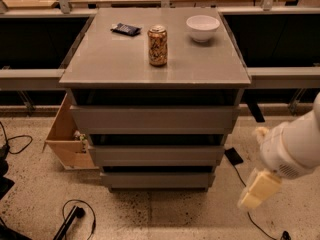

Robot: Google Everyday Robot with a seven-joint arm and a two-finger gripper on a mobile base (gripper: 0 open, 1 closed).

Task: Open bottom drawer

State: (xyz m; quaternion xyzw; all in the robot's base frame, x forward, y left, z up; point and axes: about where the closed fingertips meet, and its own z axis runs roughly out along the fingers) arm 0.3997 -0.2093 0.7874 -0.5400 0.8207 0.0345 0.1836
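Observation:
The grey cabinet (155, 64) stands in the middle of the camera view with three handleless drawers. The bottom drawer (157, 179) is the lowest one, with a flat grey front, and it looks pushed in under the middle drawer (156, 155). My gripper (257, 190) hangs from the white arm (292, 146) at the lower right, low over the floor. It is to the right of the bottom drawer and apart from it, holding nothing that I can see.
A drink can (157, 45), a white bowl (202, 27) and a dark packet (125, 29) sit on the cabinet top. A light wooden box (67, 139) stands against the cabinet's left side. Cables (75, 216) and a small black object (233, 156) lie on the speckled floor.

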